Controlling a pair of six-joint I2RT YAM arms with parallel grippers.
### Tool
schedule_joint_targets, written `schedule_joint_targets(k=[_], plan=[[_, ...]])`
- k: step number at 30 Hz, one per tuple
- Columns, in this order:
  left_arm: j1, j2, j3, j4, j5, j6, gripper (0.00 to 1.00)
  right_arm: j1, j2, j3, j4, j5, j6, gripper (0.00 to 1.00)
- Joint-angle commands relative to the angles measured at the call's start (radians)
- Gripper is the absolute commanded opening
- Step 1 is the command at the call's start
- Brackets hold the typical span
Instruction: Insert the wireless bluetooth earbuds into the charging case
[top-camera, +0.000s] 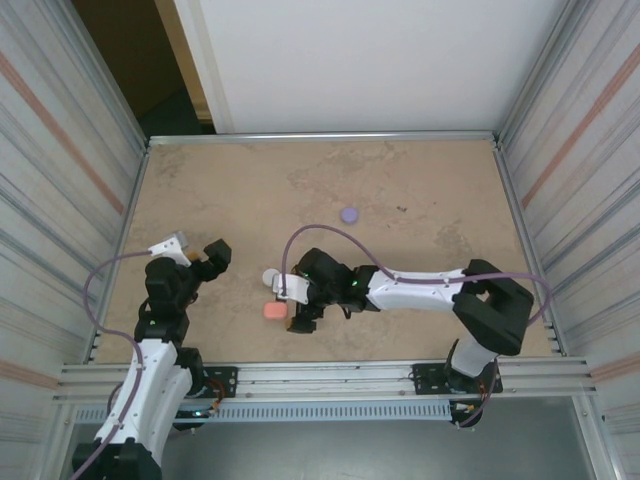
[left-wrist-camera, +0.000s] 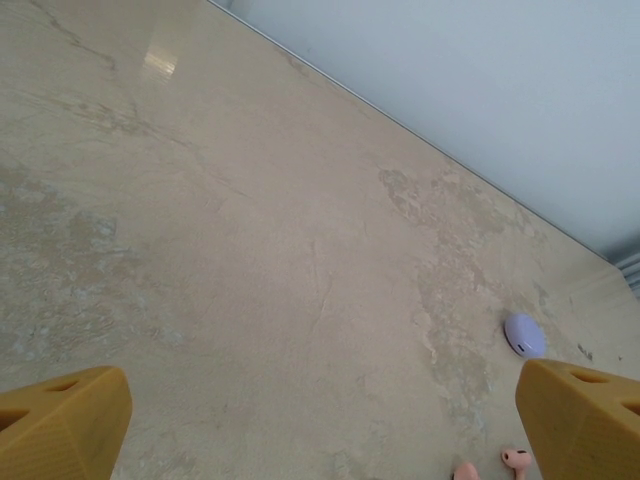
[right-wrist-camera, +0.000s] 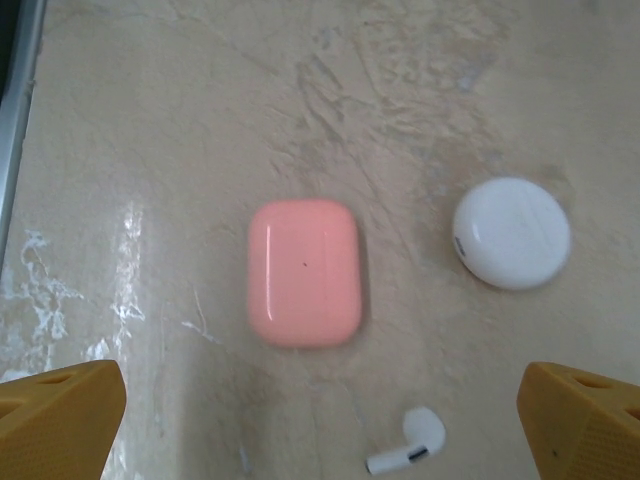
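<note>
A closed coral-pink charging case (right-wrist-camera: 303, 271) lies flat on the table, straight ahead of my right gripper (right-wrist-camera: 320, 428), whose jaws are open and hold nothing. One white earbud (right-wrist-camera: 410, 445) lies just in front of the right gripper, near its right finger. A round white case (right-wrist-camera: 511, 232) sits just behind the pink one. From above, the right gripper (top-camera: 298, 316) hovers beside the pink case (top-camera: 274, 311). My left gripper (left-wrist-camera: 320, 432) is open and empty over bare table. Two coral earbuds (left-wrist-camera: 516, 460) lie by its right finger (left-wrist-camera: 585, 420), and a purple case (left-wrist-camera: 524, 334) lies farther off.
The purple case (top-camera: 348, 214) sits alone mid-table, beyond both arms. Metal rails (top-camera: 320, 136) border the tan table on every side, with corrugated walls left and right. The left gripper (top-camera: 212, 258) is at the near left, apart from the white case (top-camera: 270, 277).
</note>
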Motion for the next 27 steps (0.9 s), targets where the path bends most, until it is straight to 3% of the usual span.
schedule_joint_targets(k=[1, 13, 27], plan=[[0.001, -0.017, -0.007, -0.009, -0.024, 0.011, 0.99, 0.014, 0.062, 0.048, 0.02, -0.004, -0.015, 0.99], [0.0, -0.019, -0.022, -0.001, -0.047, 0.016, 0.99, 0.026, 0.214, 0.131, 0.001, -0.012, 0.022, 0.87], [0.001, -0.017, -0.018, 0.0, -0.055, 0.02, 0.99, 0.028, 0.29, 0.184, -0.048, 0.003, 0.047, 0.74]])
